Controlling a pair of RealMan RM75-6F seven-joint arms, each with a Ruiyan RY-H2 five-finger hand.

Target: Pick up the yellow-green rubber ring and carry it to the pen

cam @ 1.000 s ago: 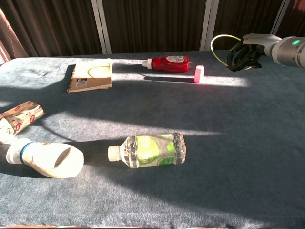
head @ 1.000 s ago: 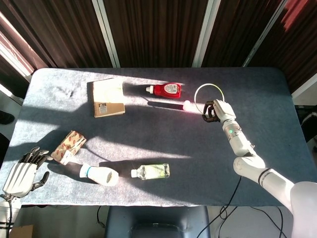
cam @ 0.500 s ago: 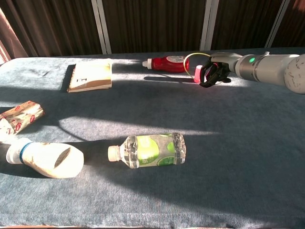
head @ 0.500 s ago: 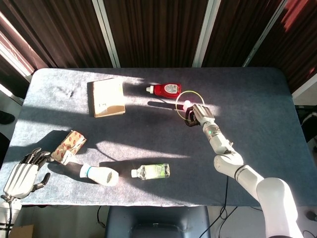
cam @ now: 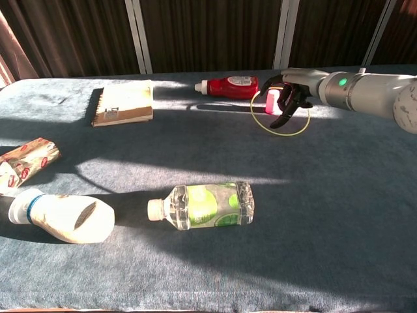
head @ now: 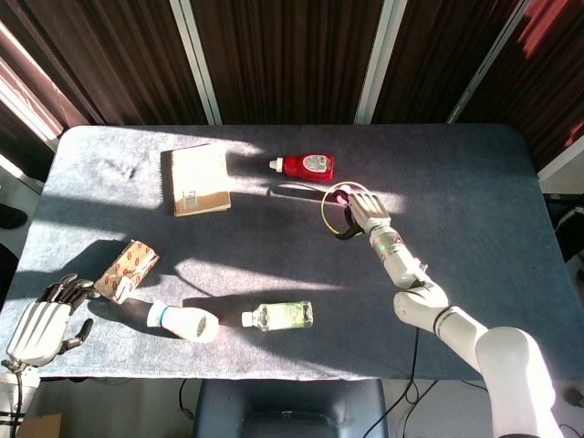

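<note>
The yellow-green rubber ring (head: pixel 323 215) (cam: pixel 281 135) hangs low from my right hand (head: pixel 362 212) (cam: pixel 291 90), whose dark fingers (cam: pixel 285 106) hook through it. The ring tilts down toward the cloth, and in the chest view its loop frames the short pink pen (cam: pixel 272 101) (head: pixel 340 194), which sits just left of the hand. Whether the ring's lower edge touches the table I cannot tell. My left hand (head: pixel 42 322) hovers off the table's front left corner with its fingers apart and nothing in it; only the head view shows it.
A red ketchup bottle (head: pixel 308 166) (cam: pixel 234 86) lies just behind the pen. A spiral notebook (head: pixel 201 179) (cam: pixel 124 102) lies at the back left. A water bottle (head: pixel 281 316) (cam: pixel 205 205), a white bottle (head: pixel 182 320) (cam: pixel 62 217) and a snack packet (head: pixel 128 269) (cam: pixel 26 160) lie at the front.
My right hand carried the ring left from the back right to the pink pen, then lowered it. The ring went from upright to tilted low beside the pen. The left hand stayed put.
</note>
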